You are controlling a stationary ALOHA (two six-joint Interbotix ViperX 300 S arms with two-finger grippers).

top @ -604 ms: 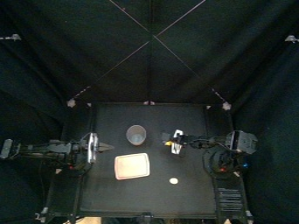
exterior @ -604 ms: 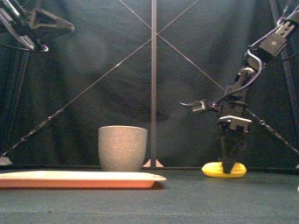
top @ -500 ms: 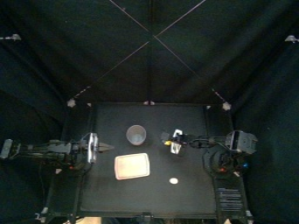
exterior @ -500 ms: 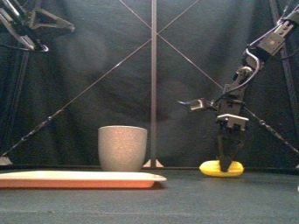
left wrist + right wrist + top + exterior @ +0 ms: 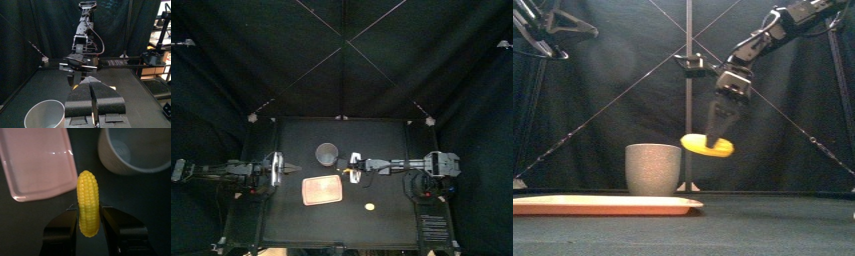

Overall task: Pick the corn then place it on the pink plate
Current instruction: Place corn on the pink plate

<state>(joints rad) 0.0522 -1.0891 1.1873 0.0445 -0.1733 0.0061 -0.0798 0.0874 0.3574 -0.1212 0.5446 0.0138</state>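
Your right fingers (image 5: 63,225) clamp the corn (image 5: 87,198), lifted clear of the desk (image 5: 780,225) just beside the pink plate (image 5: 33,163); placing remains. Your left fingers (image 5: 80,100) rest closed.

This is a robotics test booth in a lab. Black curtains (image 5: 251,60) close in a small black counter (image 5: 291,225), and a black left arm (image 5: 225,171) and right arm (image 5: 412,163) are mounted at its two sides. The things on hand are practice props: a toy corn (image 5: 708,147), a flat pink tray (image 5: 322,189) and a grey speckled cup (image 5: 652,168).
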